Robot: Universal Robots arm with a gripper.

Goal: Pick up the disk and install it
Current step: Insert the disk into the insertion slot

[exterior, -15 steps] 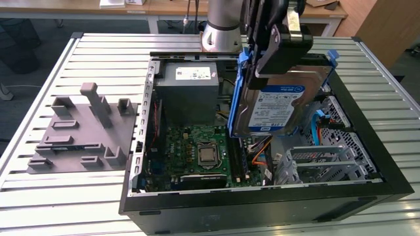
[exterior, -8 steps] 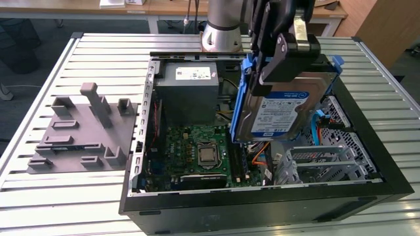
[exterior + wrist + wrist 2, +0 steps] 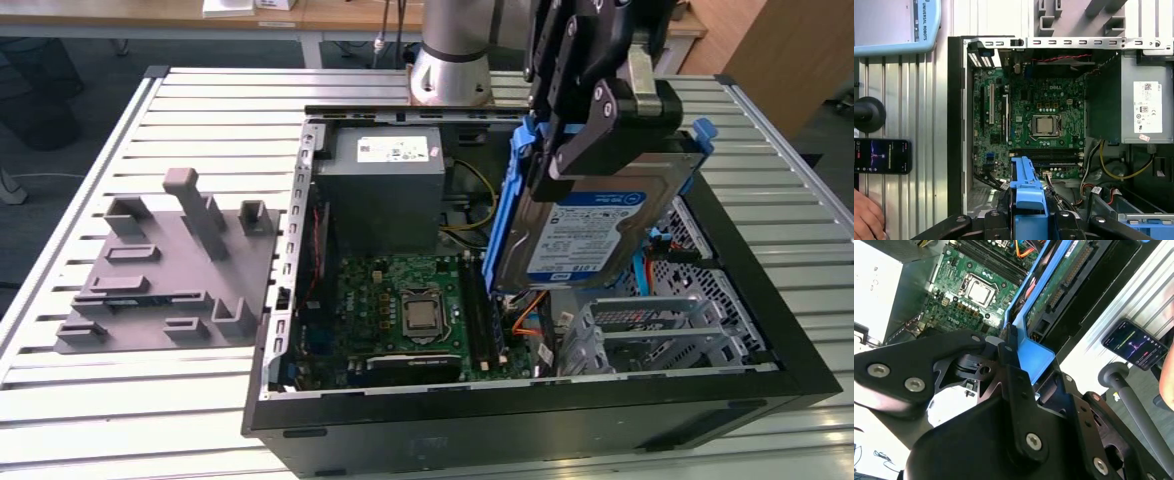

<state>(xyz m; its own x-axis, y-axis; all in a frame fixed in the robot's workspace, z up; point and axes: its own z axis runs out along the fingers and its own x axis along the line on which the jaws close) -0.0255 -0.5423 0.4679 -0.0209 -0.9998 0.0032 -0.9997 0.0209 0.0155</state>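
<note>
The disk (image 3: 603, 225), a silver hard drive with a blue-and-white label and blue carrier rails, hangs on edge above the right half of the open computer case (image 3: 534, 420). My gripper (image 3: 607, 140) is shut on its upper end, one finger on each side. In the second wrist view, the dark fingers (image 3: 1009, 360) clamp the blue rail of the disk (image 3: 1054, 290), which is seen edge-on. The blue carrier end (image 3: 1029, 195) also sticks out between the fingers in the first wrist view, over the motherboard edge.
Inside the case are a green motherboard (image 3: 407, 300), a grey power supply (image 3: 387, 185) with a white sticker and a metal drive cage (image 3: 654, 330) below the disk. A grey fixture (image 3: 167, 270) lies on the slatted table. A phone (image 3: 881, 156) and a hand (image 3: 866, 217) are beside the case.
</note>
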